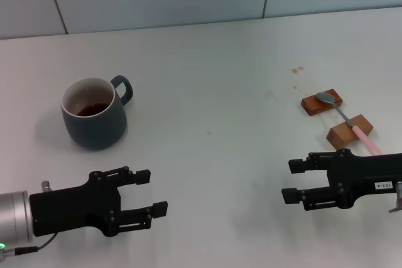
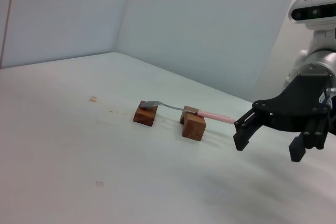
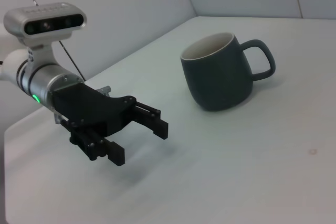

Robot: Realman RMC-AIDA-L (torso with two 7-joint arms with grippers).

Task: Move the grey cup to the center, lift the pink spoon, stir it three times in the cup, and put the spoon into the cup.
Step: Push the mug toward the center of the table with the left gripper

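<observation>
The first step is not begun: the left gripper [image 1: 151,191] hovers with jaws apart, the grey cup [image 1: 93,113] just beyond it, off to the left. It must reach forward and grasp the cup. The right gripper [image 1: 294,181] waits open, the pink spoon [image 1: 349,123] just beyond it on two wooden blocks [image 1: 321,103].

Counter [image 1: 207,92]: pale, matte, running back to a tiled wall.
Left part: the grey cup [image 1: 94,114] stands upright, dark liquid inside.
Right part: two brown wooden blocks [image 1: 321,101] [image 1: 349,132], near each other, carrying the pink spoon [image 1: 349,123].
Behind the blocks: small brown stains [image 1: 296,70].
</observation>
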